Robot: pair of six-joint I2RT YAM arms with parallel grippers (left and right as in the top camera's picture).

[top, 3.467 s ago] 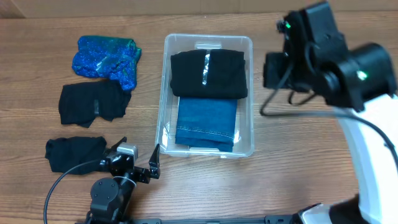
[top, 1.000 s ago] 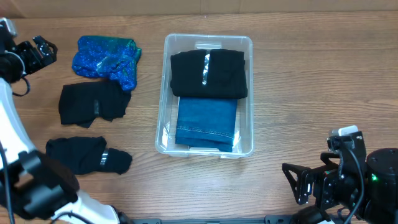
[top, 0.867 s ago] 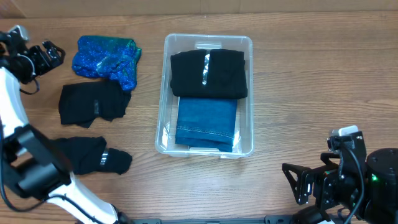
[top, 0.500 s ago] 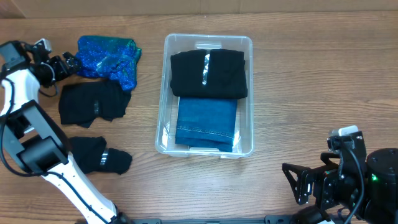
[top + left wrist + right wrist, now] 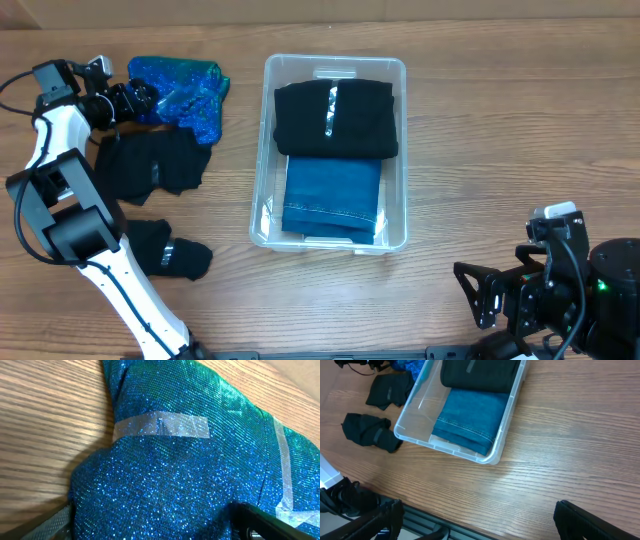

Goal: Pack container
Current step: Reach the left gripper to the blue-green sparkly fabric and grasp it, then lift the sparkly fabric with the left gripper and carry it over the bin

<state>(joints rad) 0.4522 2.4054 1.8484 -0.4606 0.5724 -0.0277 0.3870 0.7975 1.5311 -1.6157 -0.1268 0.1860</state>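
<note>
Within the last few seconds, a swing of the left arm from beside the near-left black piece in toward the far-left corner. Now at the sparkly blue garment (image 5: 185, 95) with the left end effector (image 5: 145, 98): fingers apart, one at each lower corner of the wrist view, glittery cloth and a tape strip (image 5: 160, 426) between and ahead of them, nothing clamped yet. Reads as the opening of the next pick, probably with this bundle bound for the container (image 5: 258, 180).

Right arm drawn back and now still: right end effector (image 5: 475, 293) parked at the near-right corner, fingers apart, empty.

Container unmoved, mid-surface toward the far edge, already loaded with a folded black garment (image 5: 336, 118) at its far end and folded denim (image 5: 332, 195) at its near end. Floor covered, so any further piece must go on top.

Still outside, along the left side: one black piece (image 5: 155, 165) just beside the blue bundle, another (image 5: 165, 255) nearer the near-left corner, partly under the left arm.

Open wood between the blue bundle and the container's left wall, enough for a lift and carry across. Rim to clear on entry. Wide bare surface on the right.
</note>
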